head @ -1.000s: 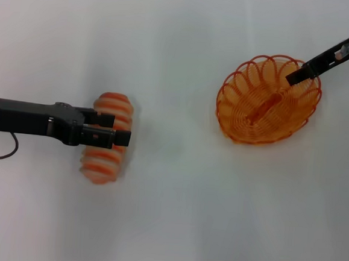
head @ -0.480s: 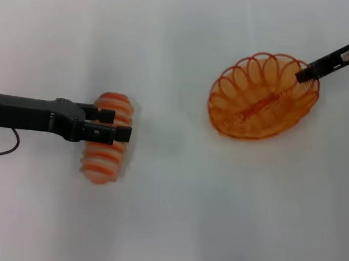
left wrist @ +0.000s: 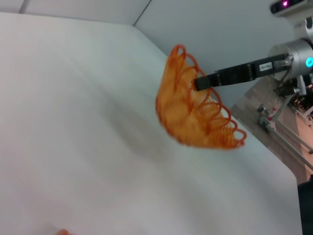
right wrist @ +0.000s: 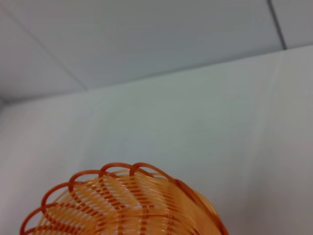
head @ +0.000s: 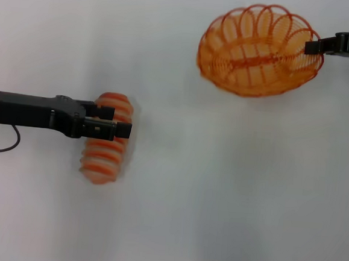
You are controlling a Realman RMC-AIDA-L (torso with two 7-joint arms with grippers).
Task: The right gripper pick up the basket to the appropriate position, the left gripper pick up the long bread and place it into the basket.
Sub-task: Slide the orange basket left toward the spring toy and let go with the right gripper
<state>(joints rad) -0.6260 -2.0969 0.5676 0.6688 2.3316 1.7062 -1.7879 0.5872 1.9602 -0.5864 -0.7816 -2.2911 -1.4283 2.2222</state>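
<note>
Two grippers are at work over my white table [head: 218,188]. My right gripper [head: 317,47] reaches in from the right edge of the head view and is clamped on the right-hand rim of the basket [head: 259,49]. The basket is lifted clear of the table and tilted; in the left wrist view it [left wrist: 193,110] hangs in the air from the right gripper [left wrist: 199,82], its looped rim turned steeply and a faint shadow on the surface beneath. In the right wrist view only the basket's rim loops and mesh [right wrist: 122,205] show. My left gripper [head: 117,128] lies across the middle of the long bread [head: 105,138], fingers closed about it. The bread sits on the left side of the table, well apart from the basket.
</note>
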